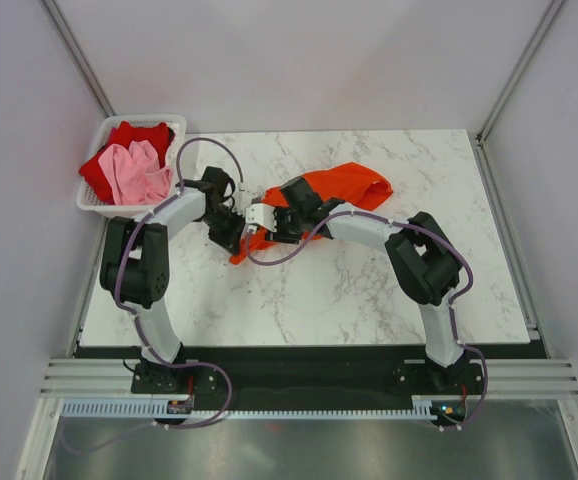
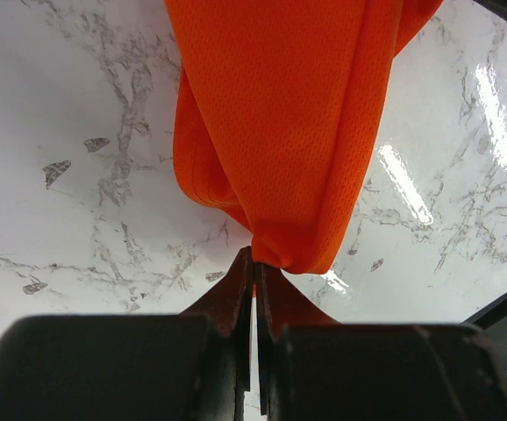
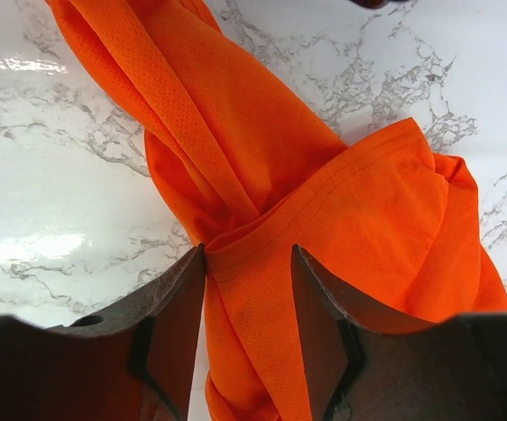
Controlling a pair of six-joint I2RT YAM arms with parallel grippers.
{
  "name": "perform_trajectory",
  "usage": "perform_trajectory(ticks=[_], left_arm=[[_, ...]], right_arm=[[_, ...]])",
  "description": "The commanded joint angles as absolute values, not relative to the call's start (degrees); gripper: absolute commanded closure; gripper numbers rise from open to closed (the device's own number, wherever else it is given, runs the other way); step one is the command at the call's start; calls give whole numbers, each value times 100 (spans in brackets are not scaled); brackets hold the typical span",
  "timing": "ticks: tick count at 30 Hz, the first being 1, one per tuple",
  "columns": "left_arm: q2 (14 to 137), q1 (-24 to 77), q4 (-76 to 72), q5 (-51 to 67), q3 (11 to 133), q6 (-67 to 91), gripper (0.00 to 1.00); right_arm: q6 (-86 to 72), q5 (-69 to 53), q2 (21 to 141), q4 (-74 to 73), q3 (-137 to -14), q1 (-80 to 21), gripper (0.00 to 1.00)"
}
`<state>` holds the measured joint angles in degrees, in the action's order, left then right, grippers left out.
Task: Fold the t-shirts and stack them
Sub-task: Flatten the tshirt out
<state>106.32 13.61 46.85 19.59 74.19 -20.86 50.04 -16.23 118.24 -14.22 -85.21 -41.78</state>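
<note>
so, orange-red t-shirt (image 1: 347, 186): lies bunched on the marble table (image 1: 369, 285) in the upper middle of the top view, one twisted end drawn left to where the two grippers meet.
other t-shirts: the deeper red t-shirt (image 1: 135, 134) and pale pink t-shirt (image 1: 139, 172) are heaped unfolded in the white basket (image 1: 92, 205) at the upper left, so the task looks to be at an early stage.
left gripper (image 2: 253, 263): fingers pressed together with only a slit between them, nipping a small fold of the orange cloth at their tips.
right gripper (image 3: 247, 254): fingers stand apart with a hemmed band of the shirt filling the gap; i cannot tell whether they squeeze it or merely straddle it.
handling: light, limp mesh knit that sags, twists and ropes up rather than holding a shape, and probably slides easily on the glossy marble; not fragile.
where to hold: best pinched at a stitched hem, a shoulder seam or two corners, so it can be spread flat before folding.
top view only: the basket, both arms and the shirt's whole sprawl, though the arms hide the fingertips.
wrist views only: the weave, the hem stitching and how each pair of fingers meets the cloth.
</note>
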Motion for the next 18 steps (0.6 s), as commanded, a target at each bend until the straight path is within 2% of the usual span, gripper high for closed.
perform_trajectory(ticks=[1, 18], left_arm=[[10696, 1336, 4720, 2101, 7620, -1934, 98], [10775, 1336, 4720, 2145, 7682, -1934, 98]], right_arm=[[4904, -1846, 11725, -1380, -8745, -4201, 48], [4974, -1811, 11628, -1406, -8754, -4184, 45]])
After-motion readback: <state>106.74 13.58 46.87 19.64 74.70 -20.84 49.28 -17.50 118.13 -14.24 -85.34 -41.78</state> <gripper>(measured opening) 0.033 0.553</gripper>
